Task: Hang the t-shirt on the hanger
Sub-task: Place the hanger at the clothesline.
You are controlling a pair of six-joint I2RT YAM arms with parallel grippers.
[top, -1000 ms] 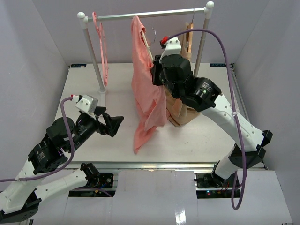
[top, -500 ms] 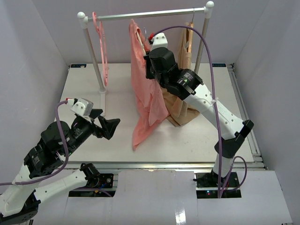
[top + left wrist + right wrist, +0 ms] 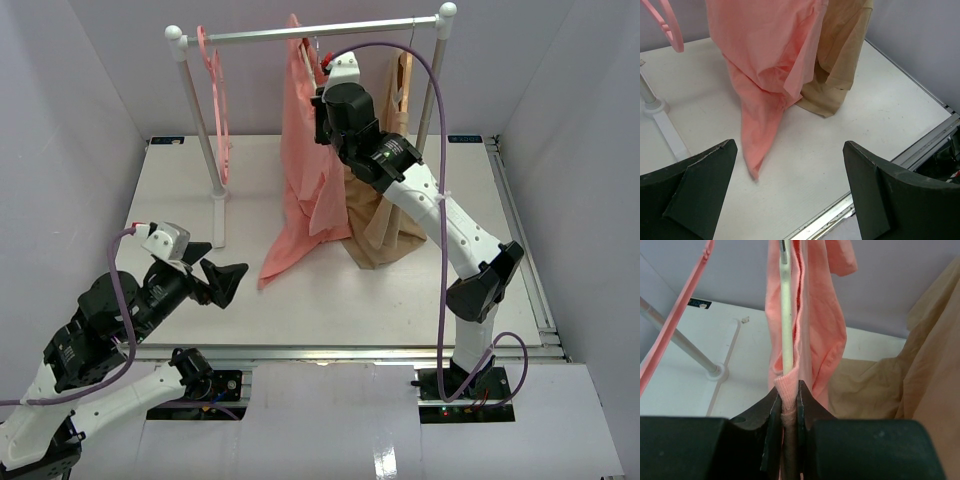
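The salmon-pink t-shirt [image 3: 305, 160] hangs from just under the rail, its lower tip trailing toward the table. In the left wrist view the t-shirt [image 3: 765, 65] hangs ahead of my fingers. My right gripper [image 3: 322, 105] is raised beside it and shut on the t-shirt's ribbed collar [image 3: 787, 385] and the cream-white hanger [image 3: 786, 315] inside it. The hanger's arm runs up from the jaws between folds of fabric; its hook shows near the rail. My left gripper [image 3: 225, 280] is open and empty, high over the near left of the table, apart from the t-shirt.
A clothes rail [image 3: 310, 32] on two white posts spans the back. A pink hanger [image 3: 215, 95] hangs at its left. A beige garment [image 3: 385, 215] on a wooden hanger hangs right of the t-shirt. The left post's base [image 3: 218, 225] stands on the table.
My right gripper has moved back toward the rail and slightly down, taking the t-shirt and hanger along. My left arm has drawn back and down toward the near left.
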